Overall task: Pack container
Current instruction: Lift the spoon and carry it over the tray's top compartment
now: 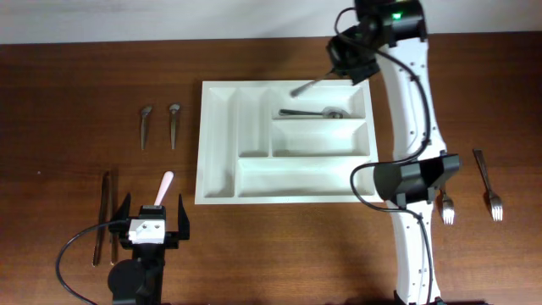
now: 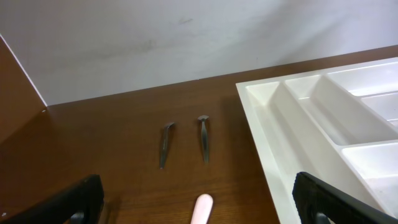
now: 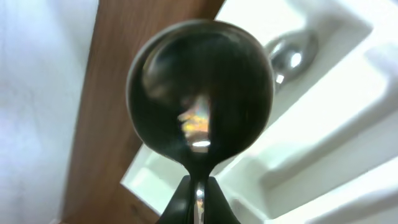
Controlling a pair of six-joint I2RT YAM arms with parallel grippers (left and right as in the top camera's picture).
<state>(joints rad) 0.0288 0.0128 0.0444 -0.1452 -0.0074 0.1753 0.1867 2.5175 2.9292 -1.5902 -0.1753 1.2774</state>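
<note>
**A:** What lies around the tray, biggest first?

**B:** The brown bench (image 1: 68, 85) carries everything. The right arm (image 1: 419, 93) runs up along the tray's right side and bends in over its far right corner. It crosses the bench there and hides part of one fork (image 1: 446, 209). A second fork (image 1: 490, 182) lies in plain sight just right of it.

**A:** And on the left?

**B:** Two long thin utensils (image 1: 105, 216) lie side by side near the left edge. I cannot tell what kind they are. Farther back, well apart from them, are two short metal utensils (image 1: 160, 124), parallel, heads pointing away. A pink handle (image 1: 165, 185) lies just ahead of the left gripper (image 1: 154, 207), whose fingers stand wide apart with nothing between them.

**A:** Where is the tray?

**B:** The white tray (image 1: 218, 144) sits flat at the middle of the bench, between the short utensils and the right arm. It has two narrow upright compartments on the left and three long ones across the right.

**A:** Anything in it?

**B:** One spoon (image 1: 315, 112) lies lengthwise in the farthest long compartment, bowl to the right.

**A:** The right gripper?

**B:** The right gripper (image 3: 198, 208) is clamped on the neck of a second spoon (image 3: 200, 93), which hangs over the tray's far right corner.
</note>
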